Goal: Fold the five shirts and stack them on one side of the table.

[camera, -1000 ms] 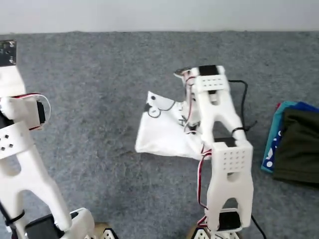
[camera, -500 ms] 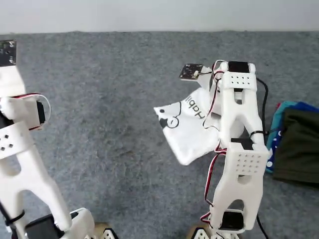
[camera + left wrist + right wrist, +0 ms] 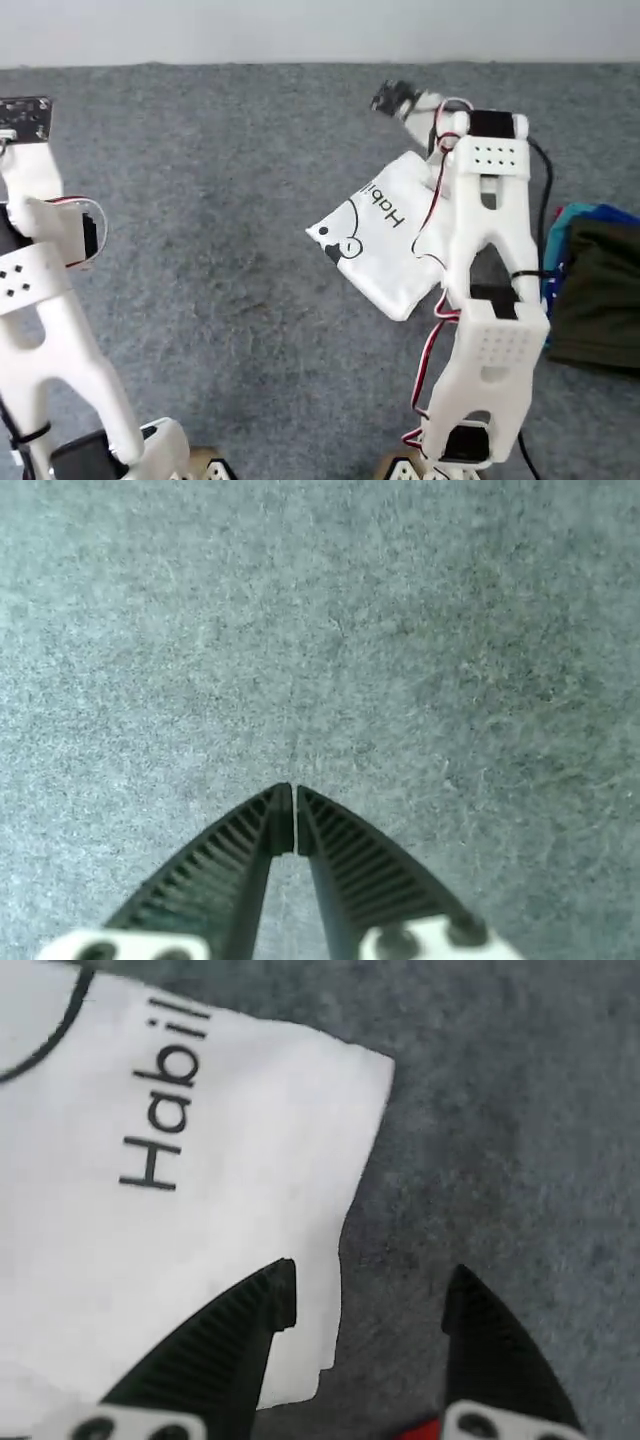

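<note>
A folded white shirt (image 3: 385, 235) with black print lies on the grey carpet near the middle, turned at an angle. The right arm (image 3: 485, 210) stretches over its right side. In the right wrist view the shirt (image 3: 180, 1190) has its edge between the fingers of my right gripper (image 3: 372, 1278), which is open: one finger is over the cloth, the other over bare carpet. A stack of folded shirts, dark green (image 3: 600, 290) on top of blue and teal (image 3: 553, 270), sits at the right edge. My left gripper (image 3: 295, 798) is shut over bare carpet, holding nothing.
The left arm (image 3: 40, 290) stands at the left edge of the table. Grey carpet (image 3: 220, 180) covers the whole surface, with open room between the left arm and the white shirt. A pale wall runs along the far edge.
The white shirt has shifted to the right and turned, together with the right arm, which now extends farther back. The left arm's wrist has moved slightly.
</note>
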Robot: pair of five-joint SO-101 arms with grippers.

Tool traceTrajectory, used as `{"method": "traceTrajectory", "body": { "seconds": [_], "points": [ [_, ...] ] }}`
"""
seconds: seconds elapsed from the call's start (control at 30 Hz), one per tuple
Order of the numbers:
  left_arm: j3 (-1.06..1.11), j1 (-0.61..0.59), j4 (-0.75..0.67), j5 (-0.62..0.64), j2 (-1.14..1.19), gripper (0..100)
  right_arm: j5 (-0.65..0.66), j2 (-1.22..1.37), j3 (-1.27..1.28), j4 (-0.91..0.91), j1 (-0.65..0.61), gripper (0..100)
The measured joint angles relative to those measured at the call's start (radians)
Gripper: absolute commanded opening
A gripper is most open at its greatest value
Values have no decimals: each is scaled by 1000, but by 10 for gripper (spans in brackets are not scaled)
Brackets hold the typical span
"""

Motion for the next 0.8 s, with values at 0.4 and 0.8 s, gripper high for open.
{"method": "traceTrajectory", "body": {
  "seconds": [0.4, 0.8],
  "points": [
    [3, 2, 0, -6, -5, 13, -914, -157, 0, 264, -132, 269],
    [3, 0, 0, -6, -5, 13, -1455, -158, 0, 399, -195, 479]
  ]
}}
